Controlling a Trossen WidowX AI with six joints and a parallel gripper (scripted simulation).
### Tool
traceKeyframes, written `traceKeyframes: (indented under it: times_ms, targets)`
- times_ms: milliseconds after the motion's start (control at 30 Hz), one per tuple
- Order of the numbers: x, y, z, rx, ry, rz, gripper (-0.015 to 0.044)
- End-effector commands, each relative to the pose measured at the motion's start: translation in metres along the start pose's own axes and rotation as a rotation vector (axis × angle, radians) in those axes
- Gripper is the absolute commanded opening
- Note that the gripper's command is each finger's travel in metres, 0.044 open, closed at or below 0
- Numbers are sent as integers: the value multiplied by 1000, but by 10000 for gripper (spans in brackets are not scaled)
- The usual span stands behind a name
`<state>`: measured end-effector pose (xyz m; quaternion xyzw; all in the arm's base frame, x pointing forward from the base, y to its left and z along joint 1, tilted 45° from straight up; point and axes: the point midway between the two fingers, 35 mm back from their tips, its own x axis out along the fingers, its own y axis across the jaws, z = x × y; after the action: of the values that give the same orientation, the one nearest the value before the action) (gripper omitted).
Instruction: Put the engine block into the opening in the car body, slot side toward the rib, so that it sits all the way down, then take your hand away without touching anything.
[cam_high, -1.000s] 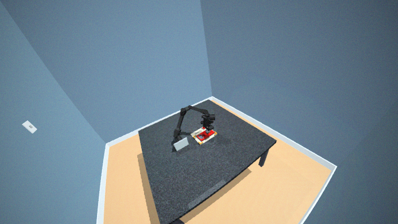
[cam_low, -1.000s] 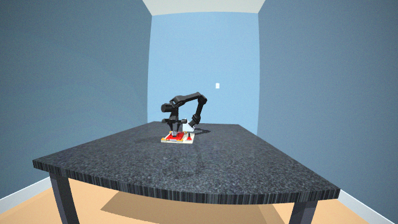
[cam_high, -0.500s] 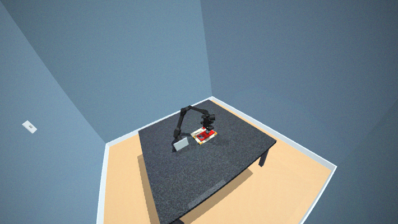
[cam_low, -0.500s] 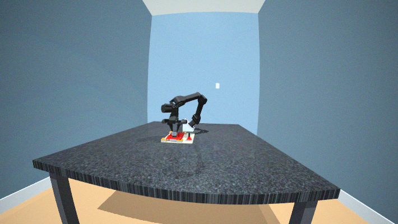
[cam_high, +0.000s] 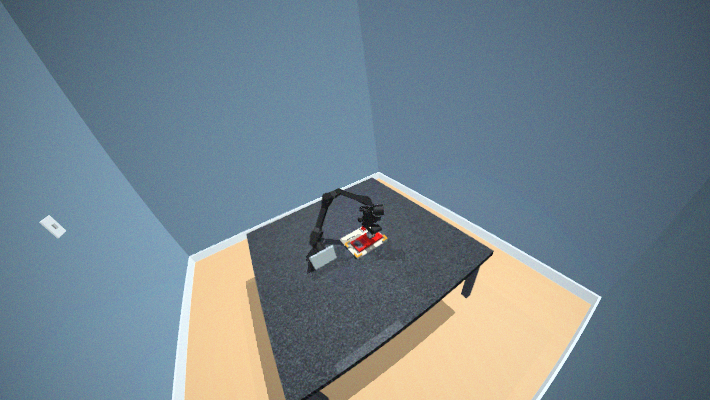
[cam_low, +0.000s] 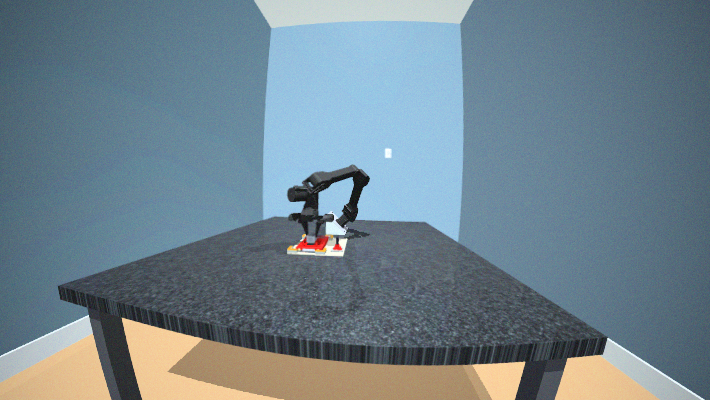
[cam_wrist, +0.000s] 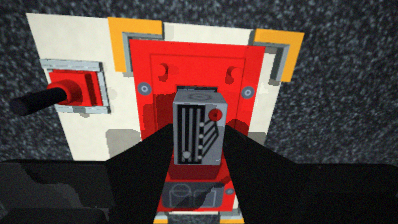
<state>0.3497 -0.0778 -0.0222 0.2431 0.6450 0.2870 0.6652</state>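
The grey engine block (cam_wrist: 199, 131) (cam_low: 311, 239) is between my fingertips, its striped face with a red round spot toward the wrist camera. My gripper (cam_wrist: 198, 129) (cam_low: 311, 236) (cam_high: 371, 232) is shut on it. The red car body (cam_wrist: 200, 55) (cam_high: 367, 244) (cam_low: 321, 243) lies flat below. The block stands at the opening (cam_wrist: 186, 88) in the car body; a dark strip of the opening shows past its far edge. The block's lower end, its slot and the rib are hidden, so I cannot tell how deep it sits.
The car body lies on a cream board (cam_wrist: 87, 142) between orange corner pieces (cam_wrist: 116, 47) (cam_wrist: 294, 40). A red block with a black upright peg (cam_wrist: 42, 100) stands on the board's left in the wrist view. A pale panel (cam_high: 323, 257) stands by the arm's base on the dark table (cam_high: 320, 315).
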Motion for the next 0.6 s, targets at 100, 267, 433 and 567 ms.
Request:
traceKeyframes:
  times_ms: [100, 267, 433, 567]
  targets:
    - [2, 1, 0, 3, 1, 3, 159]
    - [3, 1, 0, 3, 1, 3, 159]
    - [4, 1, 0, 4, 1, 3, 159]
    - [4, 1, 0, 4, 1, 3, 159]
